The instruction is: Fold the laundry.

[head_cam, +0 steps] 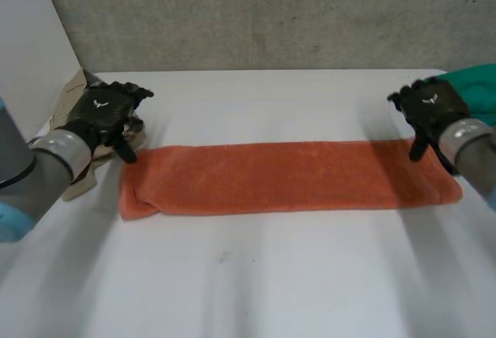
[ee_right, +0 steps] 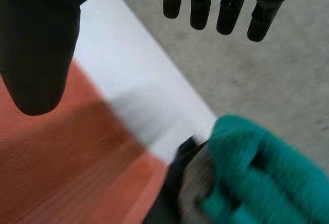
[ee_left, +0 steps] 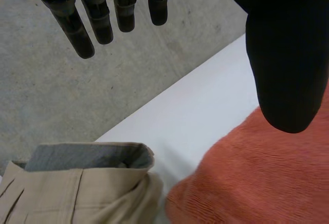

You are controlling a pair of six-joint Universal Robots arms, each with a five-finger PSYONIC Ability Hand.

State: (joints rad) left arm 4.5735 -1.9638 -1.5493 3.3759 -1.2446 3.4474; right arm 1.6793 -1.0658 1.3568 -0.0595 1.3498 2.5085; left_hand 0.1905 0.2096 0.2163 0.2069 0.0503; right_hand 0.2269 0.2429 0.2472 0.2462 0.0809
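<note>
Towel (head_cam: 287,177), orange, lies as a long strip stretched between the hands, apparently already folded lengthwise; the crosswise folds look left to do. Left hand (head_cam: 101,113) and right hand (head_cam: 430,109) sit at its ends, fingers spread wide, holding nothing.

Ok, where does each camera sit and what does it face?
Head: behind the arms, looking down at table and towel; left hand, right hand show.
Left wrist: along the open left hand, toward towel end and beige garment.
Right wrist: along the open right hand, toward other towel end, green cloth.
Shared: the towel, in all three.
</note>
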